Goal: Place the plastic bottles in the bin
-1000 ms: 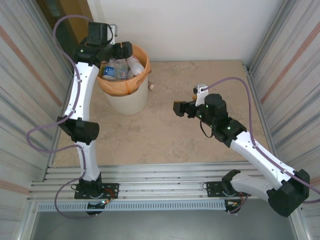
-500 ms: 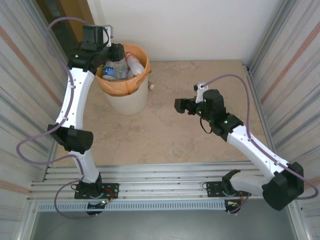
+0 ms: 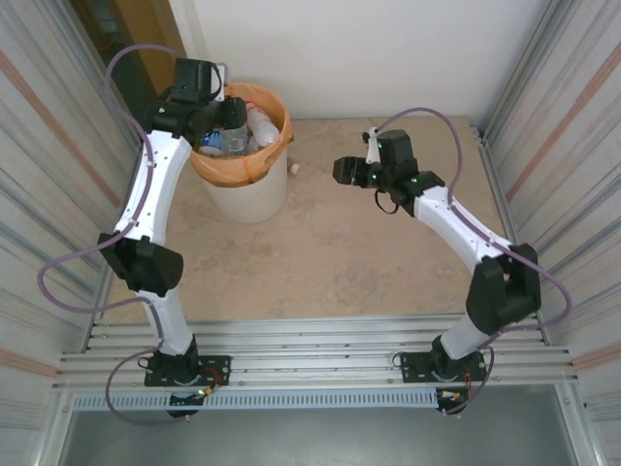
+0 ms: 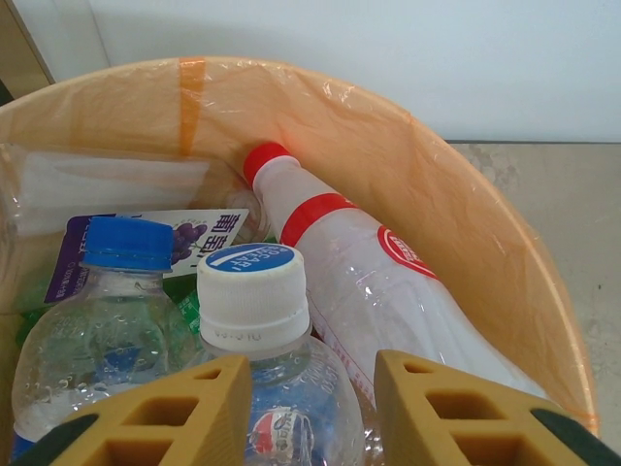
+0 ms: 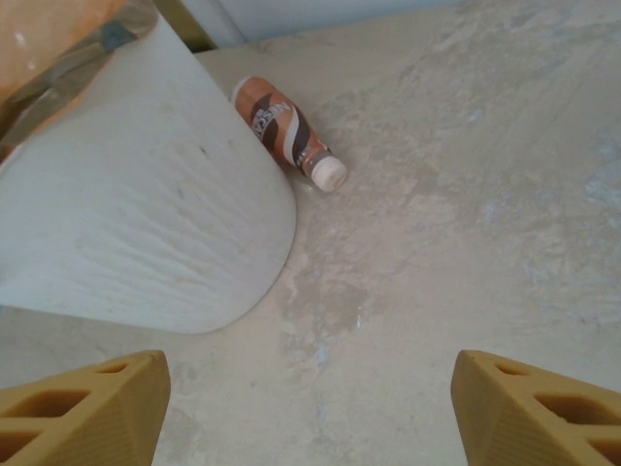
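in the overhead view the bin (image 3: 250, 199) stands at the upper left of the tabletop (image 3: 349, 262), with its orange bag (image 3: 277, 146) folded over the rim. the left gripper (image 3: 221, 116) hangs over the bin's mouth, above the plastic bottles (image 3: 243, 131) piled inside.

from the left wrist camera its two tan fingers (image 4: 179, 413) sit at the bottom of the frame with a narrow gap between them. a white-capped bottle (image 4: 254, 296) shows in that gap, cap toward the camera. i cannot tell whether the fingers pinch it or just hover over it. left of it is a blue-capped bottle (image 4: 121, 252). to its right a red-capped bottle (image 4: 369, 282) with a red band lies slanted against the bag. a purple grape label (image 4: 199, 233) shows behind the caps.

the right gripper (image 3: 342, 173) is above bare tabletop at the upper middle of the overhead frame, pointing toward the bin and apart from it. in its wrist view the fingers sit at the two bottom corners, spread wide with nothing between them. a brown bottle (image 5: 281, 126) with a white cap lies on the tabletop in the upper middle of that frame. its side is against the foot of the bin's white wall and its cap points to the lower right. in the overhead view it is the small speck just right of the bin.
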Robot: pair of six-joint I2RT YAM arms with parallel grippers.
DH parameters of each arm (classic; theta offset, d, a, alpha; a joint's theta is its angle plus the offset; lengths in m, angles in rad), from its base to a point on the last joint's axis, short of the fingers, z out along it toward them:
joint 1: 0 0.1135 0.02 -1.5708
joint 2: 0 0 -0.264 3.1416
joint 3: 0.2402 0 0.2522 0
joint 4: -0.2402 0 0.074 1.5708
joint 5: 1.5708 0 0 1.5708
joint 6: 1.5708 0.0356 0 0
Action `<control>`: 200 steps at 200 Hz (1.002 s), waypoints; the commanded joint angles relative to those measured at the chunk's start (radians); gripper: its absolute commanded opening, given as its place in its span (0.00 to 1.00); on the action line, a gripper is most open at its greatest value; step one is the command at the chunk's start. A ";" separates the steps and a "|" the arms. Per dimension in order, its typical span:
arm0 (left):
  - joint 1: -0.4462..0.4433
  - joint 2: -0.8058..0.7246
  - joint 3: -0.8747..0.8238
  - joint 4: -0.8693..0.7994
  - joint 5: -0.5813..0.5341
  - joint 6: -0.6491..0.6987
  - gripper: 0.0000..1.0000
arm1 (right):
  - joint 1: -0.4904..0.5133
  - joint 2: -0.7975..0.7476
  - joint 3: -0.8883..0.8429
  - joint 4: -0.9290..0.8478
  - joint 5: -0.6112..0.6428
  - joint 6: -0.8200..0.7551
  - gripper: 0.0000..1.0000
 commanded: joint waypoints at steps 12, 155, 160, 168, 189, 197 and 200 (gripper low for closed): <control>-0.012 -0.070 -0.013 0.011 0.000 -0.009 0.44 | -0.020 0.169 0.145 -0.042 -0.089 -0.009 0.70; -0.058 -0.580 -0.578 0.312 -0.026 -0.102 0.76 | -0.011 0.978 1.070 -0.170 -0.238 0.012 0.55; -0.057 -0.591 -0.589 0.317 -0.027 -0.105 0.76 | -0.009 1.002 1.105 -0.175 -0.246 0.019 0.55; -0.058 -0.601 -0.606 0.326 -0.025 -0.110 0.77 | -0.007 1.037 1.147 -0.176 -0.254 0.032 0.55; -0.058 -0.621 -0.638 0.344 -0.019 -0.121 0.78 | -0.006 1.092 1.194 -0.136 -0.275 0.075 0.55; -0.059 -0.628 -0.651 0.351 -0.018 -0.124 0.79 | -0.006 1.107 1.201 -0.122 -0.283 0.089 0.55; -0.060 -0.630 -0.654 0.353 -0.019 -0.125 0.79 | -0.006 1.113 1.205 -0.117 -0.286 0.095 0.55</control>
